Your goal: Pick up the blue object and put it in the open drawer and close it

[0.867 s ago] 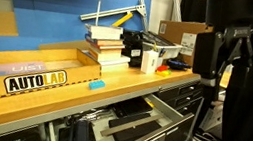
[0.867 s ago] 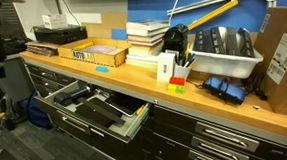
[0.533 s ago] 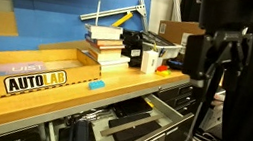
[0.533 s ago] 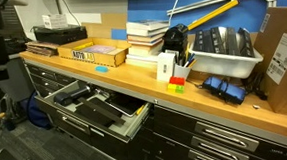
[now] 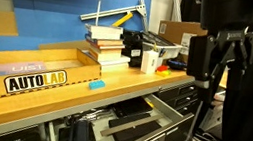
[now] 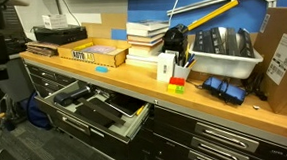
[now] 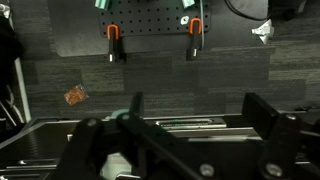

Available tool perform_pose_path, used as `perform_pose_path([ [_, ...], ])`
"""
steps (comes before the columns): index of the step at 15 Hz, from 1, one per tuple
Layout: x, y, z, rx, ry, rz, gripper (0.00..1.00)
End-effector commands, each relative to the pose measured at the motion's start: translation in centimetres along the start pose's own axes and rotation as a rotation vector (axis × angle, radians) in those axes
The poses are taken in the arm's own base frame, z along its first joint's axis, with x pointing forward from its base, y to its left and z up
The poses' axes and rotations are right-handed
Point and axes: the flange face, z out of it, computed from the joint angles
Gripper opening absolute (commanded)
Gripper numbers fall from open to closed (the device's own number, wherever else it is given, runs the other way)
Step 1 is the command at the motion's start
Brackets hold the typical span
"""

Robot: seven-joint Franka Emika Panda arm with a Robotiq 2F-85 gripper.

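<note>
Plainly, the biggest worry is the counter (image 5: 14, 109) itself. The arm (image 5: 217, 49) stands out beyond the front edge of it, and by my reckoning a sweep that comes in too low would knock against that edge or its corner. Next is the open drawer (image 5: 144, 119), pulled out below the front edge with black tools inside. It juts into the approach, so a low pass could catch its pale side. A block dropped carelessly could also land on the tools and sit proud, which would foul the closing. The wooden box (image 5: 35, 72) marked AUTOLAB sits close behind the target, so a finger coming down on the far side could strike its wall. The blue object (image 5: 96, 84) is small and flat, and I judge it could skid off the front edge if it is nudged rather than gripped.

In the wrist view the pincer (image 7: 198, 125) has its fingers spread wide with nothing between them, and it looks down at the floor rather than at the counter. The blue object lies on the counter near the front edge, just in front of the box and above the open drawer. It is well apart from the pincer, which hangs past the counter's front edge.
</note>
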Motion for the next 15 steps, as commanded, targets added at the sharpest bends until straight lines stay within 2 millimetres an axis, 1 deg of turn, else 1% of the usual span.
perform_pose_path([
  [1,-0.2,0.0,-0.1,0.000,0.004,-0.001,1.00],
  [8,-0.2,0.1,-0.1,-0.001,0.004,-0.002,1.00],
  [9,0.0,-0.2,-0.5,0.053,0.078,0.065,1.00],
  [11,1.0,-1.8,-1.3,0.131,0.149,0.110,1.00],
  [15,3.6,-6.1,-2.3,0.229,0.323,0.159,1.00],
])
